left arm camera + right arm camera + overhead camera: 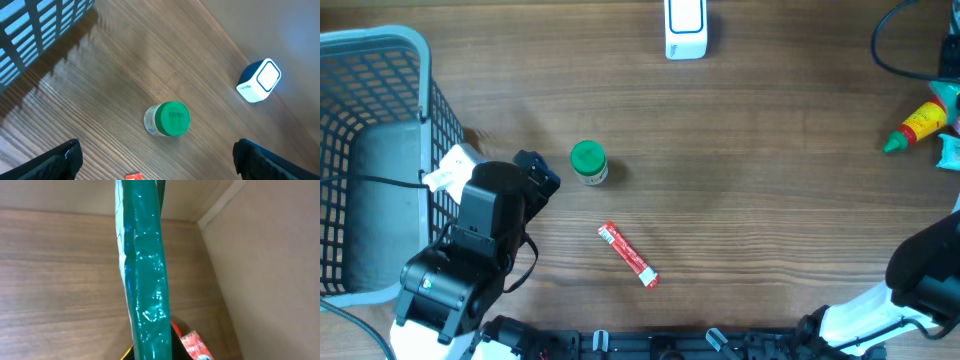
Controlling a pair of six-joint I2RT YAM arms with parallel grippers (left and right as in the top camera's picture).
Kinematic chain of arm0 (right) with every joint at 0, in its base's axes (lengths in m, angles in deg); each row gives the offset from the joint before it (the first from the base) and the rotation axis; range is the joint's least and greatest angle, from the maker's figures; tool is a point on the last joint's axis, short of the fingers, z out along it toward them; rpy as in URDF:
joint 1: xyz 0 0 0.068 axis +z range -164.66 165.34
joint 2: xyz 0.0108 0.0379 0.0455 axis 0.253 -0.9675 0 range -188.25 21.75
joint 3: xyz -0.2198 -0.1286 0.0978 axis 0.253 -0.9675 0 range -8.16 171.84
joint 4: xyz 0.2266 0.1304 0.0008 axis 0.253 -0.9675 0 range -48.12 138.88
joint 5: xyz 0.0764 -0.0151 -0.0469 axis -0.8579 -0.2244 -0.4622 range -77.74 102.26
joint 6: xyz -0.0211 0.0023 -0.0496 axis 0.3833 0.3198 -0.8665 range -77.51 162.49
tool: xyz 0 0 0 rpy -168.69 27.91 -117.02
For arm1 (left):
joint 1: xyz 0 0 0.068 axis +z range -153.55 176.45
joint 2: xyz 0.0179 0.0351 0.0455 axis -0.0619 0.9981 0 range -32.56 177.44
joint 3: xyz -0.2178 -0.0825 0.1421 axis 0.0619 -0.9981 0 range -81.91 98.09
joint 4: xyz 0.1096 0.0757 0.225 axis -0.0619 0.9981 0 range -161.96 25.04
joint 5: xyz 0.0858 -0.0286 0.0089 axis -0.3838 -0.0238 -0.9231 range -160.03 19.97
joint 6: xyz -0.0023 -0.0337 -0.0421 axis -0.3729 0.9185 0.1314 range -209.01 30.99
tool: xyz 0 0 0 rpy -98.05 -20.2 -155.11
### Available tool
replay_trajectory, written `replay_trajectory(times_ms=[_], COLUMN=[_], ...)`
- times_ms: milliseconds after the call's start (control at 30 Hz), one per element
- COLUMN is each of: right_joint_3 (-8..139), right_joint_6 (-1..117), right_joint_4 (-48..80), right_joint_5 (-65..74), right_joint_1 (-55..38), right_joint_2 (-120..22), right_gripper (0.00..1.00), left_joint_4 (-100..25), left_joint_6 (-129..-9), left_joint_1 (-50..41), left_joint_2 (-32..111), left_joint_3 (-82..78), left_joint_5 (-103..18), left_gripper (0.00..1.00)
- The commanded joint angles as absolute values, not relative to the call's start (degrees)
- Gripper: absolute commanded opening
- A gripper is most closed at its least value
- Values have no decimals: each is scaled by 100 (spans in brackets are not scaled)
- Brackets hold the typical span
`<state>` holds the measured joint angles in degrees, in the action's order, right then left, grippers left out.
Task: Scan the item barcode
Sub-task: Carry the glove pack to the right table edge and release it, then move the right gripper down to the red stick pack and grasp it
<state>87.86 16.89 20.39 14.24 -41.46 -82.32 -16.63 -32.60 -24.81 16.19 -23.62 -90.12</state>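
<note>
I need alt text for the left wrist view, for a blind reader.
A green-lidded jar stands on the wooden table ahead of the open left gripper. A white-and-blue device sits upper right, a blue basket upper left.

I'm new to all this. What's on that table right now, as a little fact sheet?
table: wooden
scanner: white box, far edge
jar: green lid, upright, mid-table, untouched
red stick packet: lying flat, nearer the arms
basket: blue, left side
left gripper: open, empty, near jar
right gripper: shut; teal packet runs down the middle of its camera view, grip unclear
</note>
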Motion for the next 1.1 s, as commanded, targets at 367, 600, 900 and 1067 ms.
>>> replay_trajectory(times_ms=[367,600,900,1067], right_joint_3=[8671,7613,7173,7173], right_joint_6=[1673,1396,2915,3129], right_joint_4=[2054,2598,2789,2629], right_joint_5=[1387,2152,2454,2471], right_joint_1=[-4264,-4677,-5641,-6382], right_joint_2=[-8219,-8219,-8481,-8490], right_gripper=[4,4,4,6], left_joint_4=[-1658,-1658,-1656,-1658], left_joint_6=[-3330,-3330,-3330,-3330], left_joint_1=[-2463,-2463,-2463,-2463], left_joint_2=[1597,1597,1597,1597], left_joint_3=[-2264,-2264,-2264,-2264], left_joint_5=[-9109,-9109,-9109,-9109], left_gripper=[100,100,100,100])
